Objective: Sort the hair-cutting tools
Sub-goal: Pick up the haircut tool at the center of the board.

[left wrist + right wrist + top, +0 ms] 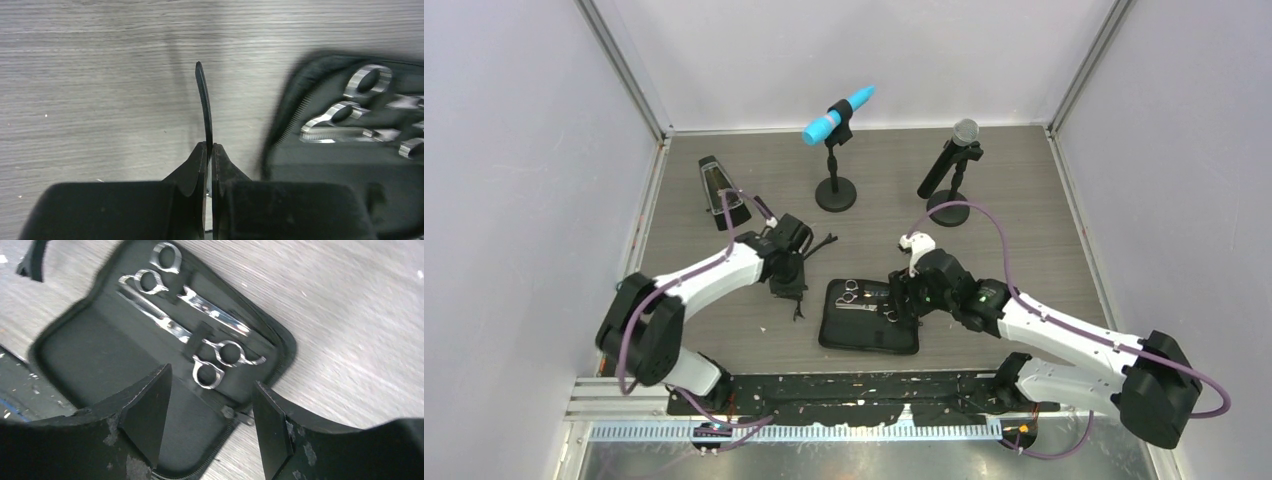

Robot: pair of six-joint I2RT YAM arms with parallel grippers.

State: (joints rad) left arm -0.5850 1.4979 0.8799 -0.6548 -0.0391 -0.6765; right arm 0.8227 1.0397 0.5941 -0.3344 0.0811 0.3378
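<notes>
An open black zip case (869, 335) lies at the centre front. Two silver scissors (849, 295) (890, 315) lie strapped in its upper half; they also show in the right wrist view (165, 270) (220, 360). My left gripper (789, 290) is just left of the case, shut on a thin black hair clip, sticking out past the fingertips (210, 146). Two thin black hair clips (820, 243) lie on the table behind it. My right gripper (902, 300) is open and empty above the case's right end (212, 405).
A black pyramid metronome (719, 185) stands at the back left. A blue microphone on a stand (837, 115) and a black microphone on a stand (949, 165) stand at the back. Walls close in left, right and behind.
</notes>
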